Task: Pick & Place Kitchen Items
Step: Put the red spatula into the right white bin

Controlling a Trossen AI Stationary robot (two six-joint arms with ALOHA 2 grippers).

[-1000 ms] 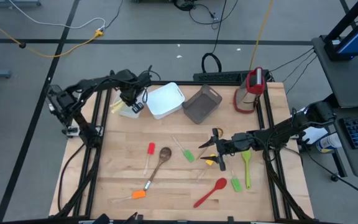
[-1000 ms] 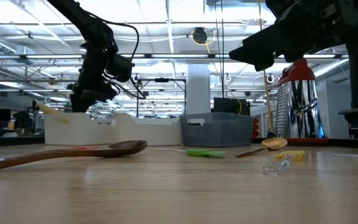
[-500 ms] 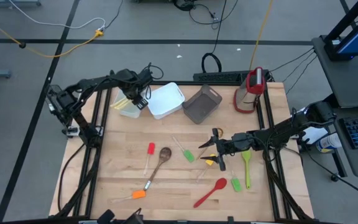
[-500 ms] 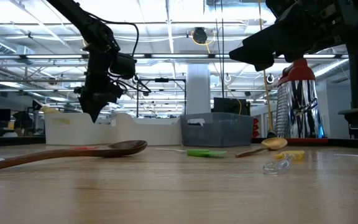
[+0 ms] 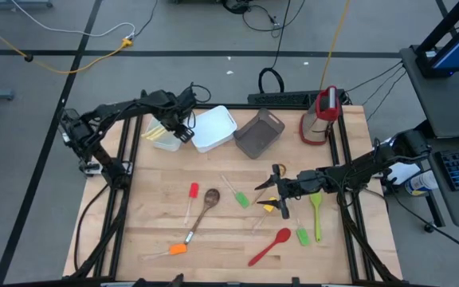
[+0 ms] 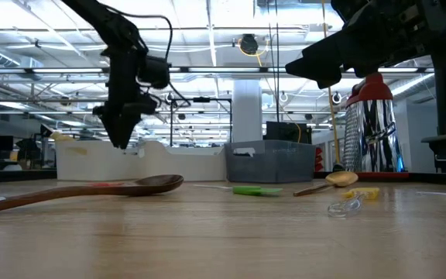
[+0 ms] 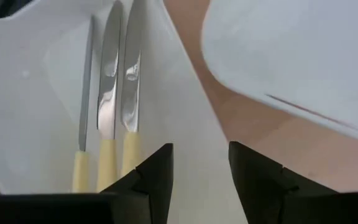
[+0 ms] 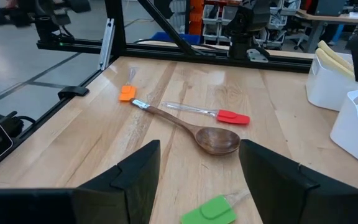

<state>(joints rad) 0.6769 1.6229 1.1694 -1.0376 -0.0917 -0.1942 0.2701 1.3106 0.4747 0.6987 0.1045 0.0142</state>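
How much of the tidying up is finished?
Done: three pale-handled knives lie in a white bin. In hand: nothing; the open left gripper hovers above them, the open right gripper holds nothing. Left: wooden spoon, red spoon, small spatulas.

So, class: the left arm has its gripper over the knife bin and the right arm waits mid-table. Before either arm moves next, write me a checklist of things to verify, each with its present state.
1. Left gripper empty, fingers apart: ok.
2. Pale-handled knives lean side by side inside the small white bin: ok, three seen.
3. Left gripper is above that bin's rim, not touching the knives: ok.
4. Right gripper open and holding nothing: ok.
5. Wooden spoon lies free on the table, apart from the red spatula: ok.
6. What lies in the large white bin and grey bin: nothing seen.
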